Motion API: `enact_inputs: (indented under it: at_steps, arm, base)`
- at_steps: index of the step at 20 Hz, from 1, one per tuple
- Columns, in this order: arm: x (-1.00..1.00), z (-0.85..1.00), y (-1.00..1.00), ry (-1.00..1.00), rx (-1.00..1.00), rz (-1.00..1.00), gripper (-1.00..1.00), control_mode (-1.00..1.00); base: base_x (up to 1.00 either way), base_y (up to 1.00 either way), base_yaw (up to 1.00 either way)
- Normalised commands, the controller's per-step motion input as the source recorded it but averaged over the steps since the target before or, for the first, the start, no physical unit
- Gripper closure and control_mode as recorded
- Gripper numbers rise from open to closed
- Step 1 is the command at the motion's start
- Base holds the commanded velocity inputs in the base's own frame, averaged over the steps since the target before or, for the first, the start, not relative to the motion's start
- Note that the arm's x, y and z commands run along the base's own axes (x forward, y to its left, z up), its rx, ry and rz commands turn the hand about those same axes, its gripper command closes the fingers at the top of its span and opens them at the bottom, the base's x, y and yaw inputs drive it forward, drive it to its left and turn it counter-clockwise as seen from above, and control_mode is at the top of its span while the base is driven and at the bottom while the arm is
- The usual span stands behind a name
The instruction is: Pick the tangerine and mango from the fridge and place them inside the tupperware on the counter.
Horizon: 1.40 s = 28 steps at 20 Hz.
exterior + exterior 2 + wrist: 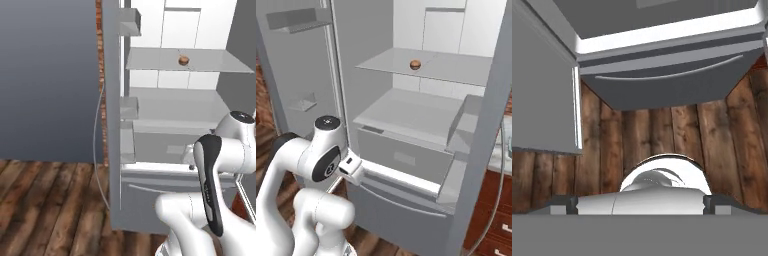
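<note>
Left base view: fridge [170, 107] open, mango [184, 60] on the shelf, upper right. Right base view: mango [415, 64] up top, middle. Hand view: bottom drawer [672, 82] across the top, wood floor [662, 135] below; can't tell the gripper's state.

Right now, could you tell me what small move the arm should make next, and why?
Probably raise the end effector toward the upper shelf: the mango sits there in the open fridge, while the hand points down at the wooden floor.

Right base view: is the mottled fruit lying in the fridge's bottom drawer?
No. The mango sits on an upper shelf inside the open fridge, well above the bottom drawer.
</note>
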Motion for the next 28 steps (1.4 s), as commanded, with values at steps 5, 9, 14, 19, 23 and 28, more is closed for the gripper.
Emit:
enact_inputs:
  at_steps: [5, 9, 14, 19, 23, 28]
  arm:
    - [0.0, 0.0, 0.0, 0.0, 0.0, 0.0, -1.0, 1.0]
    - [0.0, 0.0, 0.0, 0.0, 0.0, 0.0, -1.0, 1.0]
    - [0.0, 0.0, 0.0, 0.0, 0.0, 0.0, -1.0, 1.0]
    - [0.15, 0.04, -0.01, 0.02, 0.0, -0.01, -1.0, -1.0]
    - [0.7, 0.52, -0.14, 0.01, 0.0, 0.0, -1.0, -1.0]
    - [0.55, 0.86, -0.22, -0.08, -0.02, 0.0, -1.0, -1.0]
  base:
    - [0.91, 0.05, 0.0]
    - [0.81, -0.01, 0.0]
    - [0.68, -0.07, -0.09]
    - [0.63, -0.01, -0.08]
    - [0.0, 0.0, 0.0]
    - [0.0, 0.0, 0.0]
